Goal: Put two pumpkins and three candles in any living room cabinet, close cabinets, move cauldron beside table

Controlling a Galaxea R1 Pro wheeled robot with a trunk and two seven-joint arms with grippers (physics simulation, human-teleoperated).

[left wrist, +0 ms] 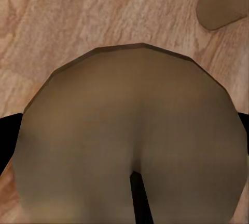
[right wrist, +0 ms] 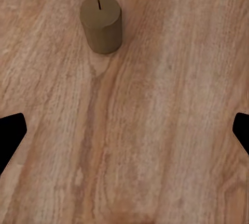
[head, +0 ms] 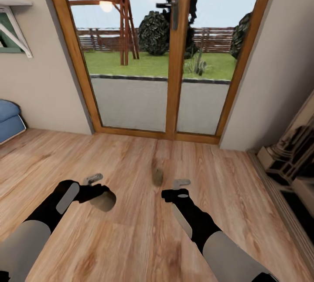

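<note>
Both arms reach forward low in the frame, forearms grey, wrists black. The left gripper (head: 102, 197), lower left of centre, is clamped around a candle (head: 104, 201). The right gripper (head: 182, 188), lower centre-right, has its fingers spread wide apart, holding nothing

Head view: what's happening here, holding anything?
The robot faces a glass patio door over a wooden floor. Its left gripper holds one candle, which sits right in front of the left wrist camera. A second candle stands upright on the floor ahead, between the two arms. The right gripper is open and empty, its fingers spread above the floor short of that candle.
</note>
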